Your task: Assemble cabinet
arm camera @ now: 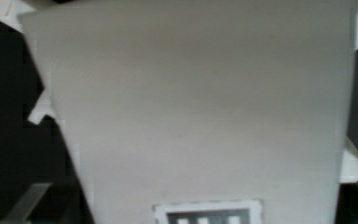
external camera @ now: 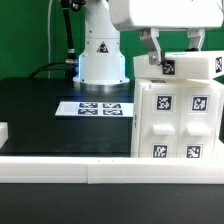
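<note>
The cabinet body [external camera: 178, 120] is a big white box with black-and-white tags, standing upright at the exterior view's right. Two tagged front panels are fitted in its face. A white tagged top block [external camera: 180, 66] lies across the body's upper end. My gripper [external camera: 173, 52] comes down from above with one finger on each side of this block and is closing on it. In the wrist view the block's white face [arm camera: 194, 100] fills the picture between the fingers, and one tag [arm camera: 208, 213] shows at its edge. The fingertips are hidden.
The marker board [external camera: 97, 107] lies flat on the black table in front of the white robot base [external camera: 100, 55]. A long white rail [external camera: 100, 167] edges the table's front. A small white piece [external camera: 3, 131] sits at the exterior view's far left.
</note>
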